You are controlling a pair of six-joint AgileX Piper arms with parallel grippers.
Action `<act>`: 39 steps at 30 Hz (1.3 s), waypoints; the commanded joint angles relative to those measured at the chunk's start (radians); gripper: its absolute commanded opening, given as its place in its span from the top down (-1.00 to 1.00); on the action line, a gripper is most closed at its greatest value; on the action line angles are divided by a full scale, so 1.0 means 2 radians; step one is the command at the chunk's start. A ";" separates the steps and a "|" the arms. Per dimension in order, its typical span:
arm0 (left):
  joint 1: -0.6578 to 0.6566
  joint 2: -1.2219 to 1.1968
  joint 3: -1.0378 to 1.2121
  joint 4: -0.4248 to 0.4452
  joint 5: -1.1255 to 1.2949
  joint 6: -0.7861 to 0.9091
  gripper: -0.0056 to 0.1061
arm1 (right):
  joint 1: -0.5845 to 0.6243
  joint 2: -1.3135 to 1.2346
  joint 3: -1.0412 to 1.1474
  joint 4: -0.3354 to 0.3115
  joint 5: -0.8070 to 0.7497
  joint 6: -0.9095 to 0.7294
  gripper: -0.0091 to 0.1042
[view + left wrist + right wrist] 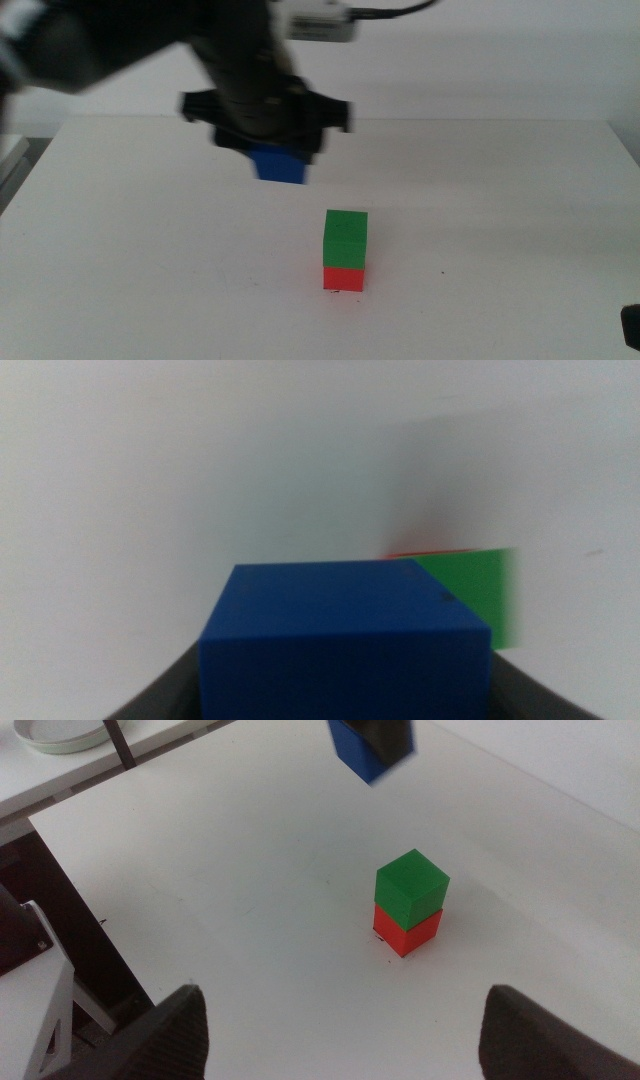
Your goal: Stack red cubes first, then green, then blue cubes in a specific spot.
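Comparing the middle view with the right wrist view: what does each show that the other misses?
Only the middle view shows the left hand whole, shut on the blue cube above the table. Only the right wrist view shows the right hand, open and waiting far from the stack, plus a white dish on a neighbouring surface. Both show the green cube sitting on the red cube, with the blue cube held in the air.

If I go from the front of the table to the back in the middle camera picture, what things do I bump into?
Red cube with the green cube stacked on it → blue cube held up in the air by the left gripper.
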 commanded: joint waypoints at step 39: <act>-0.043 0.105 -0.028 -0.041 -0.049 -0.058 0.93 | 0.001 -0.002 0.002 -0.005 -0.006 -0.004 -0.64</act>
